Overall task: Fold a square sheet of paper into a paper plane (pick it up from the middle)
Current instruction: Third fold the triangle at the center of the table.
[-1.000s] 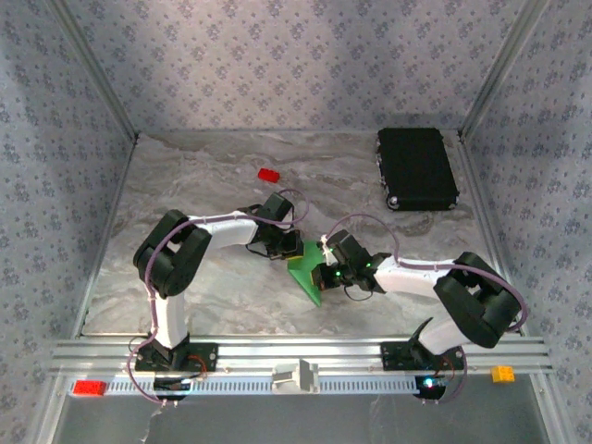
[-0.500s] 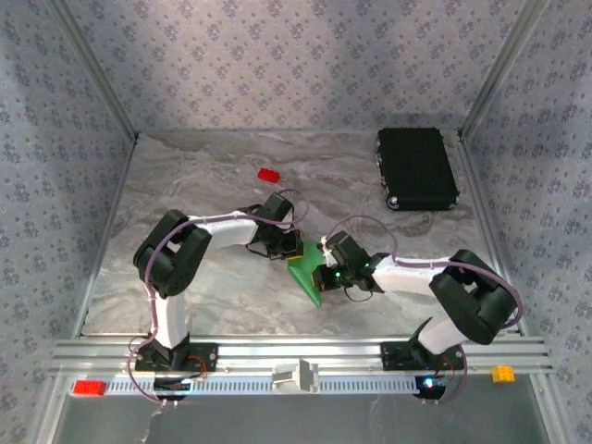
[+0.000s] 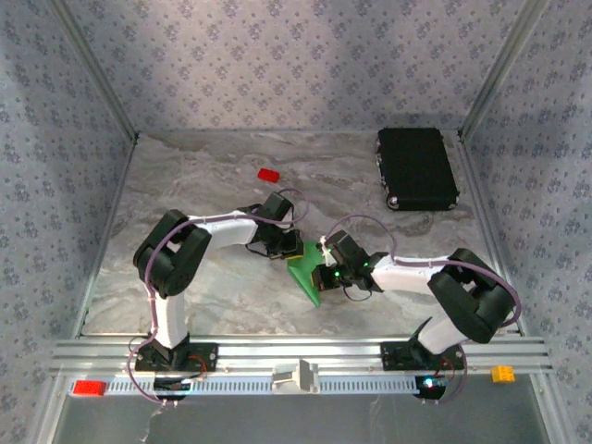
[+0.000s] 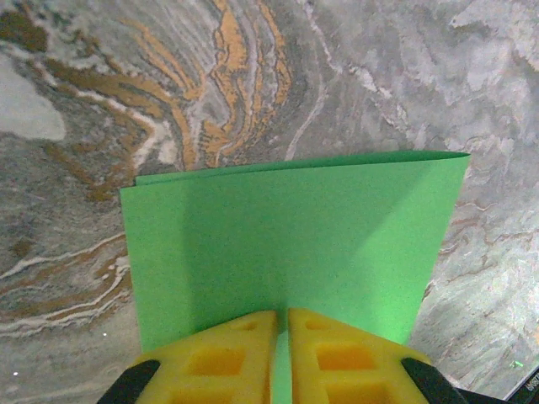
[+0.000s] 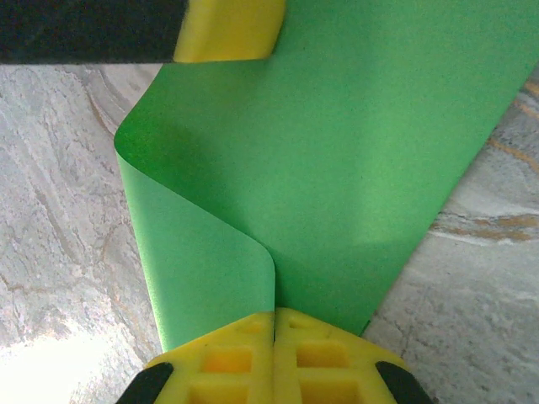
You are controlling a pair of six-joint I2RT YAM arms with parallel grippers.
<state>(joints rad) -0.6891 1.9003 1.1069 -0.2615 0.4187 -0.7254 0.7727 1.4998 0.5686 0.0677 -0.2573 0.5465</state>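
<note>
Hardly anything has shifted over the last second: the right arm [image 3: 472, 301] has drawn its elbow a touch leftward, while the sheet [image 3: 305, 270] and the left arm [image 3: 171, 254] sit just where they were. And we have a one-sided hold! From above, the green sheet shows as a narrow wedge in the middle of the worktop [image 3: 185, 194], lying between the two wrists, its pointed end aimed at the near rail. On the left wrist camera, the left jaws are slightly apart over the near edge of the sheet [image 4: 286, 236], yellow pads [image 4: 223, 358] side by side with just a sliver of green between them; the far edge shows two layers, one peeking a little past the other, so the paper is doubled over. Over to the right wrist camera: the right jaws are clamped on the sheet [image 5: 354, 151], pads [image 5: 227, 358] tight together, and the paper curls over in a soft roll on the left side. At the top of that view a yellow pad [image 5: 227, 29] of the other arm meets the sheet's far edge. Well clear of the action, the red block [image 3: 268, 175] lies toward the back, and the black case [image 3: 417, 168] rests in the far right corner.
</note>
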